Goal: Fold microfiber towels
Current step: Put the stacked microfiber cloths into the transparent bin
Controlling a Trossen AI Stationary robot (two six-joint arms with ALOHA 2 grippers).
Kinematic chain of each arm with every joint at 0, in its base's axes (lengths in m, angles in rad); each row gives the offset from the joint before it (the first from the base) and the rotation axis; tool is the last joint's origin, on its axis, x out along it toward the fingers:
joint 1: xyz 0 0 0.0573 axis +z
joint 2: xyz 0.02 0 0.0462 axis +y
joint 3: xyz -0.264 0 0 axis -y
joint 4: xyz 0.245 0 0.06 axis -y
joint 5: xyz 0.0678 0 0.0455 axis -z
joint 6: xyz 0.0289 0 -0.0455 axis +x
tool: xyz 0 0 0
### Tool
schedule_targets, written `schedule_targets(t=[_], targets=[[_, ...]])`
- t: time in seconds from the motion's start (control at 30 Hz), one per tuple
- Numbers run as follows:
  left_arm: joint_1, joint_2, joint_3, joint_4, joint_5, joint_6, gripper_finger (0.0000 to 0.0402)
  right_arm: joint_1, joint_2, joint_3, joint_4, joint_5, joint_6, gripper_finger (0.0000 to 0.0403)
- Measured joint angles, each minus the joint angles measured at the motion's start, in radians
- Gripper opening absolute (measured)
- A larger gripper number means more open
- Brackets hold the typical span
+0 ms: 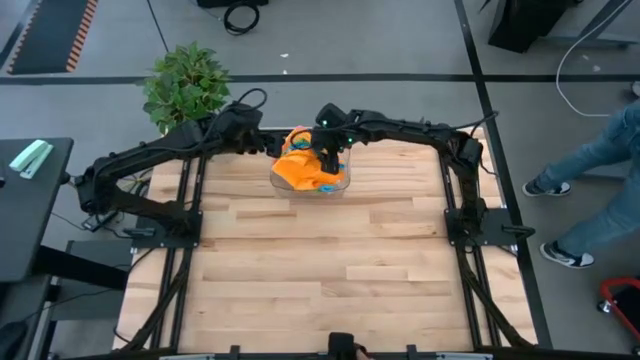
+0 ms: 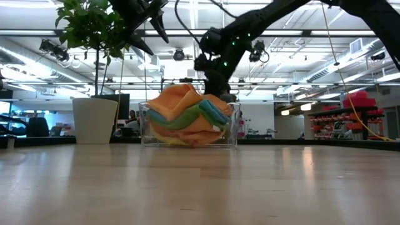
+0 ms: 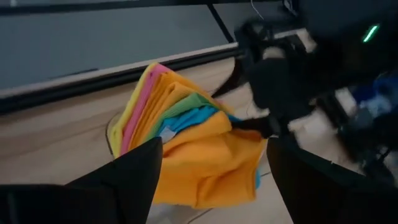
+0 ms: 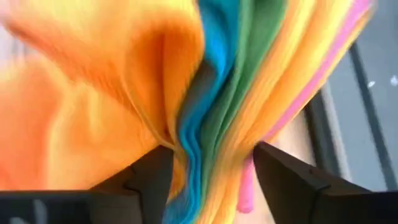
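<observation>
Overhead, the left end effector [image 1: 268, 146] hung wide open beside the clear bin [image 1: 342, 183], touching nothing. Microfiber towels [image 1: 305, 170] sat heaped inside the bin on the surface [image 1: 320, 250]. Right end effector [image 1: 328, 160] stood spread, its fingers [image 4: 140, 177] straddling the blue and green folds.

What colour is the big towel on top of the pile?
Orange. The left wrist view shows it best.

From my console, the microfiber towels [image 3: 199, 155] read as soft, matt cloth with a fine ribbed nap, bunched just ahead of the right end effector [image 4: 208, 171]. The bin [image 2: 232, 128] beneath it is clear, glossy plastic. The counter [image 1: 320, 260] is smooth pale wood with a slight sheen.
</observation>
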Motion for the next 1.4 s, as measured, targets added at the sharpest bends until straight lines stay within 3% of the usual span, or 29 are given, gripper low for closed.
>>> schedule_targets(t=[0.23, 0.43, 0.57, 0.73, 1.03, 1.23, 1.4], targets=[[0.000, 0.000, 0.000, 0.002, 0.097, 0.273, 0.0295, -0.012, 0.000, 0.126, -0.082, 0.002, -0.001, 0.0268], [-0.017, 0.012, 0.000, 0.006, 0.128, 0.553, 0.0295, -0.052, -0.029, 0.270, -0.354, -0.001, 0.009, 0.0272], [-0.045, 0.062, 0.000, 0.006, 0.147, 0.664, 0.0295, -0.067, -0.127, 0.273, -0.480, -0.010, 0.056, 0.0273], [-0.067, 0.176, 0.000, 0.016, 0.154, 0.810, 0.0295, -0.072, -0.357, 0.092, -0.509, -0.012, 0.163, 0.0273], [0.062, 0.336, 0.000, 0.083, 0.151, 0.954, 0.0295, 0.042, -0.838, -0.431, -0.175, 0.060, 0.471, 0.0273], [0.142, 0.390, 0.000, 0.144, 0.152, 0.956, 0.0295, 0.110, -0.974, -0.590, -0.105, 0.132, 0.575, 0.0273], [0.163, 0.420, 0.000, 0.175, 0.243, 0.987, 0.0295, 0.121, -0.992, -0.639, -0.105, 0.135, 0.596, 0.0273]])
